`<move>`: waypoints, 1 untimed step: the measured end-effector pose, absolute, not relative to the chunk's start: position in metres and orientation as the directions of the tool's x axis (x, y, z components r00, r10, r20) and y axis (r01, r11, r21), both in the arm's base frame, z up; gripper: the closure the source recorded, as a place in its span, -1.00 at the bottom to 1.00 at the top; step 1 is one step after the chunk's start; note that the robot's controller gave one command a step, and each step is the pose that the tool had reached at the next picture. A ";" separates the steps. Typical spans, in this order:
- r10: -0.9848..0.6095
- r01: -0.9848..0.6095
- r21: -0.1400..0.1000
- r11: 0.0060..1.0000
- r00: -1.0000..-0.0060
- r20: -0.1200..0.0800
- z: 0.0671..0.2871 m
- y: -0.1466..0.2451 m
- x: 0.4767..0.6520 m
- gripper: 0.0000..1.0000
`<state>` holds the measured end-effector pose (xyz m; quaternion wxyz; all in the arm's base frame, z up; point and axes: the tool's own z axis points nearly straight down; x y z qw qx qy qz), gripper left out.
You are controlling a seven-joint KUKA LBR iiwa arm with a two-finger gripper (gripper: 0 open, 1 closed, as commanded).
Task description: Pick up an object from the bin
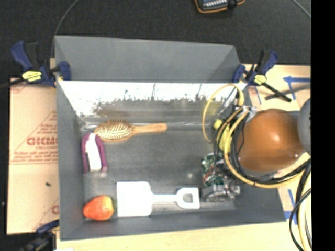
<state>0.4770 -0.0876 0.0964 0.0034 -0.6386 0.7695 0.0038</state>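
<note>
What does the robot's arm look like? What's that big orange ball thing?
That shiny orange dome is a cover on the robot's wrist. Black and yellow cables loop around it in bundles. Below it, at the tip, sit little green circuit boards and grey metal parts.

Orange domed cover [269,140], black and yellow cables [235,153]

Four loose things lie in the bin [157,163]: one wooden hairbrush [131,129] at upper left, one purple-and-white piece [93,153], perhaps a stapler, just below it, one white scoop [149,198] along the bottom, and one red-orange fruit [98,207] at lower left.
</note>
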 end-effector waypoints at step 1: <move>-0.983 -0.983 -0.007 0.186 -0.186 -0.010 0.126 -0.088 0.479 1.00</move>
